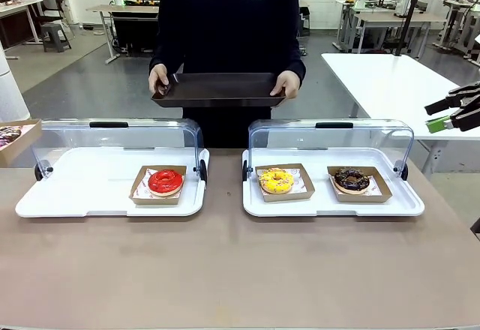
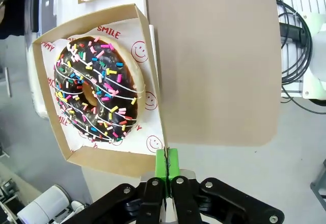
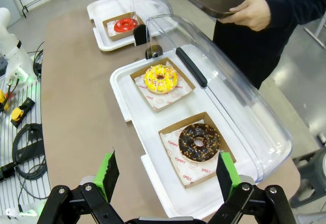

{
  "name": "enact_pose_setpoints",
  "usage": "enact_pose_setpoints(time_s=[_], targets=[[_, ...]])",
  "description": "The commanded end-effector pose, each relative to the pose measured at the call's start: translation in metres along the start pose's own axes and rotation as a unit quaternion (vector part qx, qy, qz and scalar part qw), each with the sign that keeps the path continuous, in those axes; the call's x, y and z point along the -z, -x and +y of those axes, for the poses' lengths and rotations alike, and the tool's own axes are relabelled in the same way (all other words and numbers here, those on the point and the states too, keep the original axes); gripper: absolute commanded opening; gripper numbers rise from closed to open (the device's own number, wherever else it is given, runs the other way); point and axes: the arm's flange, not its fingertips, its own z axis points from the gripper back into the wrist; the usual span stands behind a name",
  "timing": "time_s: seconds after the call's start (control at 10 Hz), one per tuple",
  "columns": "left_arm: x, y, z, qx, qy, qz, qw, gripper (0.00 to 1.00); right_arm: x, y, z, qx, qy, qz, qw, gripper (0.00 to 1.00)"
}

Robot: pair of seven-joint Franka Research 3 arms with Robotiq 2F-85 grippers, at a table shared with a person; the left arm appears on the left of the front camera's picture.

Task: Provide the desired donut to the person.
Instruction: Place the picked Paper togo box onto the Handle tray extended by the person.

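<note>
Person: "FILA" read on chest. "SMILE" printed by sprinkled donut. Left gripper seen pinched shut at its box edge (box held). Right gripper held wide open to the right of chocolate donut, empty.

"fila" on the person's sweatshirt, "smile" (red print) on the paper liner

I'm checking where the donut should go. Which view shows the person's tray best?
Front view: the whole dark tray shows, held at both ends by the person. The right wrist view catches just one end at its top edge, with one hand.
</note>
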Motion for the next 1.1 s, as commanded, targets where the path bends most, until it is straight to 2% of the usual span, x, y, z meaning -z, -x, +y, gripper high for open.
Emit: enact_pose_setpoints(time_s=[0.0, 1.0], targets=[[0.0002, 0.001, 0.0019, -0.004, -0.009, 0.0, 1.0, 0.0, 0.0006, 0.0009, 0.0006, -0.001, -0.005, 0.001, 1.0, 1.0], [0.0002, 0.001, 0.0019, -0.004, -0.009, 0.0, 1.0, 0.0, 0.0006, 0.0009, 0.0006, -0.001, -0.005, 0.001, 1.0, 1.0]])
